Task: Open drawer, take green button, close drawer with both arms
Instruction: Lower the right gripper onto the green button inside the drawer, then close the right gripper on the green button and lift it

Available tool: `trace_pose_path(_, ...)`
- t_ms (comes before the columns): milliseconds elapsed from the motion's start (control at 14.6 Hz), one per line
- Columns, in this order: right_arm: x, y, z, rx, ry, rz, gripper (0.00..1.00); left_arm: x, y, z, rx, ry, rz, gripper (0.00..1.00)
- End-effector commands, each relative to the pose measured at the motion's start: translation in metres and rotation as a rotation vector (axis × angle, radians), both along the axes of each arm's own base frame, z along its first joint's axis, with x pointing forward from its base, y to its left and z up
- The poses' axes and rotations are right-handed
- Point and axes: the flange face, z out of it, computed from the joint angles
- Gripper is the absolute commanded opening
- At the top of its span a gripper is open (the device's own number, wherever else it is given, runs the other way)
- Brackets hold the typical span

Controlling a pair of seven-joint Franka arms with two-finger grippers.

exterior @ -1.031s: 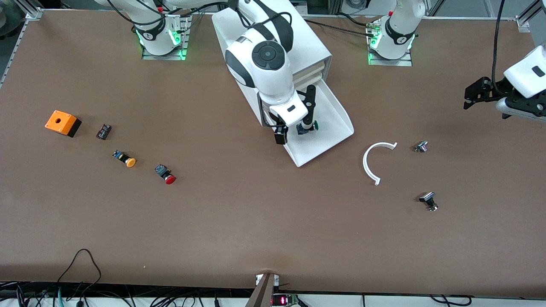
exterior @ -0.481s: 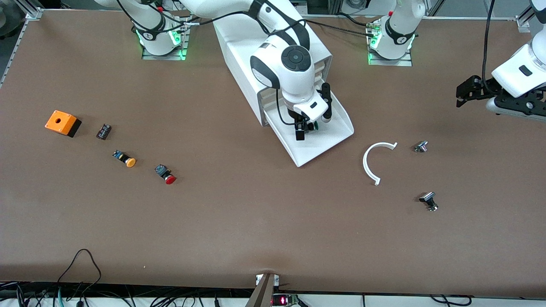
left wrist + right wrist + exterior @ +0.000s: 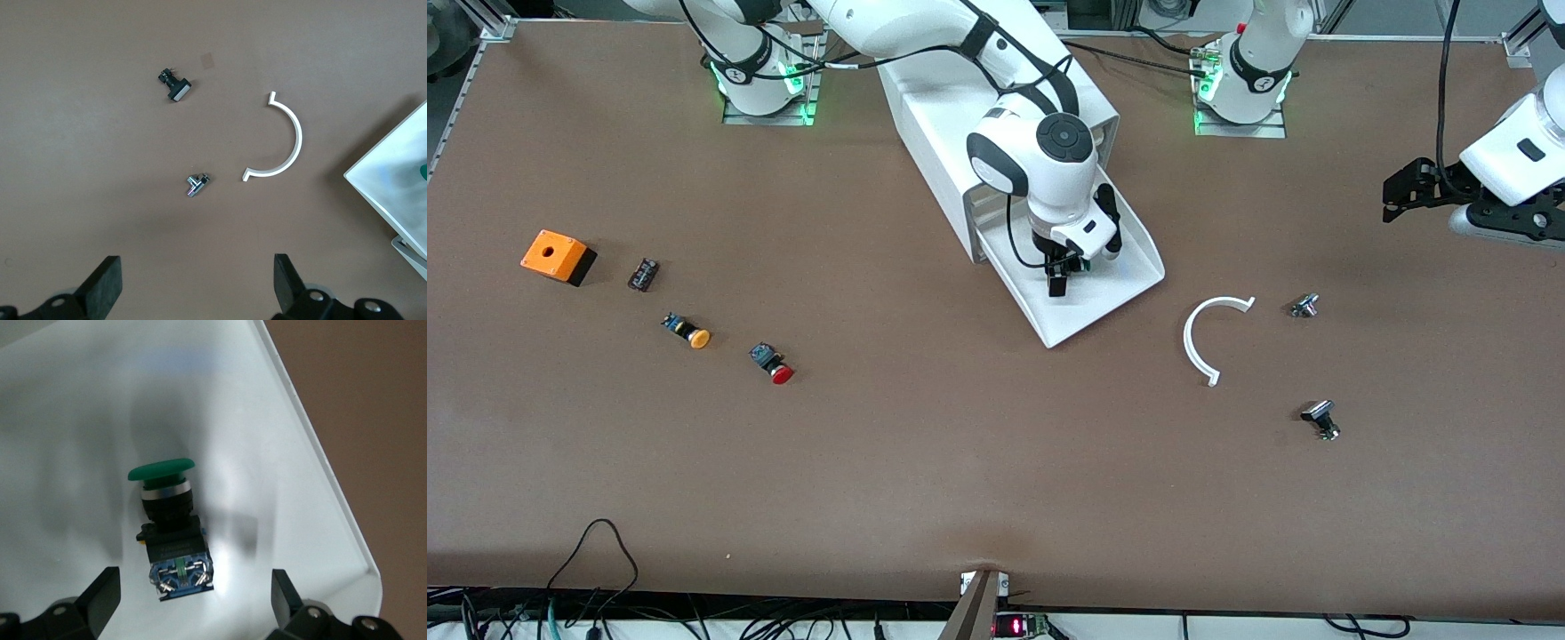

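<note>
In the front view the right arm's wrist covers most of the green button [image 3: 1082, 264], so only a sliver of green shows beside the right gripper [image 3: 1069, 271]. The cabinet [image 3: 943, 133] is partly covered by that same arm, and its upper drawers are barely visible. The lowest drawer [image 3: 1116, 293] is pulled out toward the front camera.

The right wrist view shows more: the button [image 3: 172, 532] lies on its side on the drawer's white floor [image 3: 80, 427], green cap away from the camera. The right gripper's jaws stand apart, one on each side of the button, clear of it; only their tips show at the picture's edge.

The left gripper [image 3: 1400, 191] hangs over the bench [image 3: 960, 462] at the left arm's end, waiting, jaws apart. Its wrist view catches a white curved strip [image 3: 288, 143], two small metal-and-black parts [image 3: 175, 85] [image 3: 196, 185], and a corner of the drawer [image 3: 393, 180], cut off.
</note>
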Motion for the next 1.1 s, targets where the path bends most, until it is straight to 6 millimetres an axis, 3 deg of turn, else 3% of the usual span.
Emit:
trace_pose_path(0,0.002,0.006,-0.015,-0.001,-0.023,0.02,0.99,0.004,0.0,0.007,-0.014,0.003,0.014,1.0)
trace_pose_path(137,0.0,0.008,-0.015,0.001,-0.021,0.022,0.92,0.004,0.002,0.007,-0.022,0.004,0.019,1.0)
trace_pose_path(275,0.001,0.007,-0.016,0.001,-0.019,0.025,0.69,0.004,0.002,0.008,-0.022,0.006,0.019,1.0)
trace_pose_path(412,0.002,0.007,-0.014,0.006,-0.026,0.027,0.55,0.004,0.002,0.008,-0.022,0.006,0.019,1.0)
trace_pose_path(687,-0.003,0.019,-0.007,0.065,-0.079,0.05,0.42,0.004,0.002,0.009,-0.022,0.006,0.02,1.0)
trace_pose_path(1031,0.001,0.017,0.0,0.05,-0.1,0.048,0.32,0.004,0.002,0.009,-0.022,0.006,0.02,1.0)
